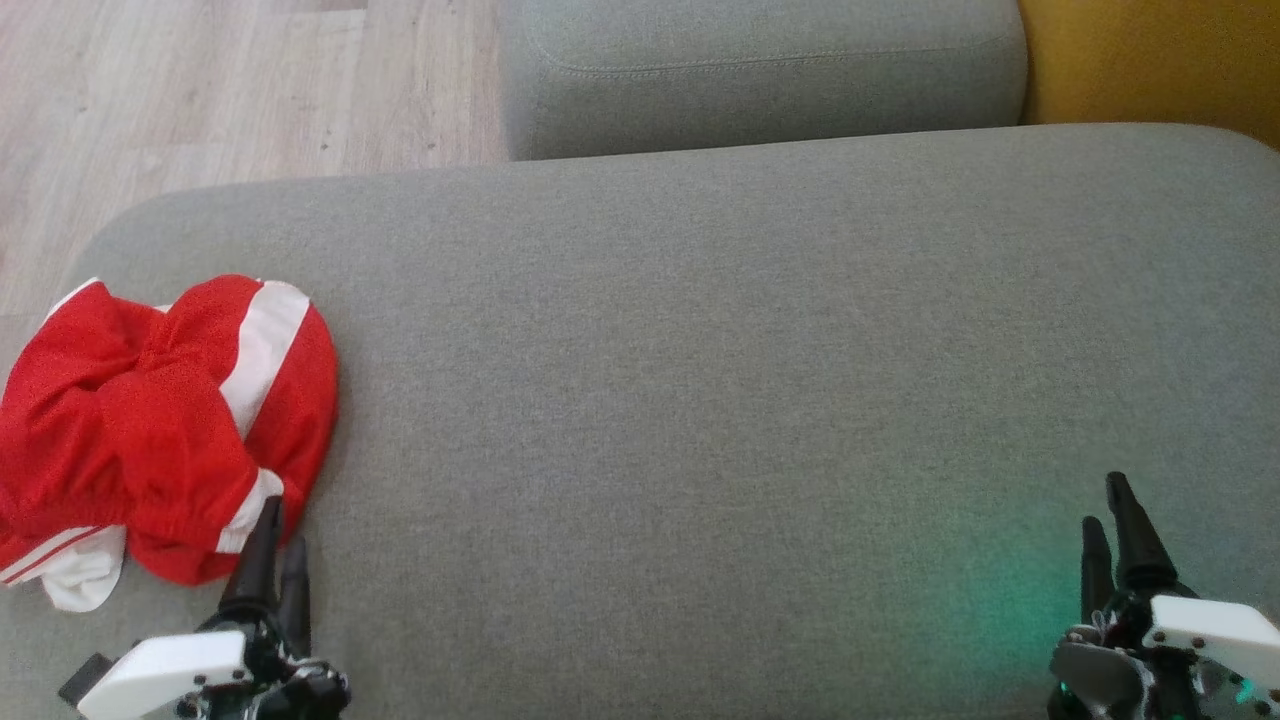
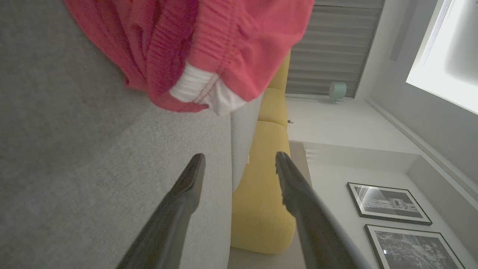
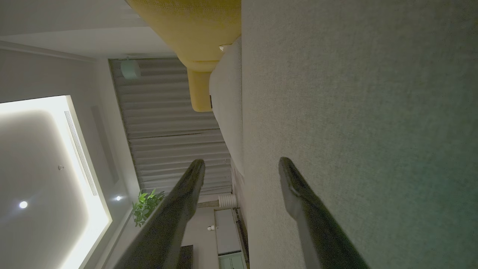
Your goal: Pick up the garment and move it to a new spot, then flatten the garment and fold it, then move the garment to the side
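Observation:
The garment (image 1: pixel 160 430) is red mesh with white stripes, crumpled in a heap at the left end of the grey cushion (image 1: pixel 700 380). My left gripper (image 1: pixel 280 525) sits just below the heap's lower right edge, open, nothing between its fingers. In the left wrist view the garment (image 2: pixel 194 48) hangs close ahead of the two spread fingers (image 2: pixel 186 186), apart from them. My right gripper (image 1: pixel 1108 505) rests at the lower right over bare cushion, open and empty. In the right wrist view my right gripper (image 3: pixel 242 166) has grey fabric (image 3: pixel 373 130) on one side and the room on the other.
A second grey cushion (image 1: pixel 760 70) stands behind, with a yellow one (image 1: pixel 1150 60) at the far right. Wooden floor (image 1: pixel 200 90) lies past the cushion's rounded left and back edges. The garment lies close to the left edge.

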Available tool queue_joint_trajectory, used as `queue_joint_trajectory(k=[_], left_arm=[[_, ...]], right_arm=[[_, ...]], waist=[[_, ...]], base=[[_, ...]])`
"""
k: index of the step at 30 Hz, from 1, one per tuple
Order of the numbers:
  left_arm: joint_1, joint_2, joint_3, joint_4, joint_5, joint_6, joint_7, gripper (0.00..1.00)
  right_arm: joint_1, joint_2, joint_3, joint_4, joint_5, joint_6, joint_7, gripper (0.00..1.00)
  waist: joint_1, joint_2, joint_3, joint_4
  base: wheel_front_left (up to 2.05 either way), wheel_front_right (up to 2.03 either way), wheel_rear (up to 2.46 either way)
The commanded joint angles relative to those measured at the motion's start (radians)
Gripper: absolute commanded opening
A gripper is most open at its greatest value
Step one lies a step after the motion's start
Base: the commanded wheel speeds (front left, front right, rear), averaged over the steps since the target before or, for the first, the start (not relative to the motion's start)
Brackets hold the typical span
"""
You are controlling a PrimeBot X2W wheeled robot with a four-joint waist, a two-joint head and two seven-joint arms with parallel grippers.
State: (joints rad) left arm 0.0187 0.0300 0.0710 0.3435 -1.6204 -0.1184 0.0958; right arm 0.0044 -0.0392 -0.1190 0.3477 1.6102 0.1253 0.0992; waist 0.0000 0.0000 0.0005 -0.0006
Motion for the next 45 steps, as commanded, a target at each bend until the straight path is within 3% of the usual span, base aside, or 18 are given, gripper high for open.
queue_joint_trajectory(k=[1,24,34,45], left_arm=[[-0.048,0.009,-0.005,-0.039,0.018,-0.004,-0.007,1.0],[-0.02,0.011,-0.032,-0.134,0.341,0.026,-0.072,1.0],[-0.005,0.038,-0.089,-0.18,0.525,0.087,-0.104,1.0],[0.013,0.055,-0.121,-0.219,0.639,0.144,-0.136,1.0]], right_arm=[[-0.047,-0.004,0.01,-0.034,-0.008,0.002,-0.008,1.0],[-0.043,-0.005,0.079,-0.078,-0.336,0.002,-0.072,1.0],[-0.045,-0.006,0.154,-0.093,-0.481,0.003,-0.105,1.0],[-0.044,-0.006,0.197,-0.098,-0.623,0.003,-0.137,1.0]], waist=[[0.0001,0.0,-0.001,0.0],[0.0001,0.0,-0.021,-0.001],[0.0001,0.0,-0.032,-0.004],[0.0,0.0,-0.043,-0.001]], base=[[0.0,0.0,0.0],[0.0,0.0,0.0],[0.0,0.0,0.0],[0.0,0.0,0.0]])
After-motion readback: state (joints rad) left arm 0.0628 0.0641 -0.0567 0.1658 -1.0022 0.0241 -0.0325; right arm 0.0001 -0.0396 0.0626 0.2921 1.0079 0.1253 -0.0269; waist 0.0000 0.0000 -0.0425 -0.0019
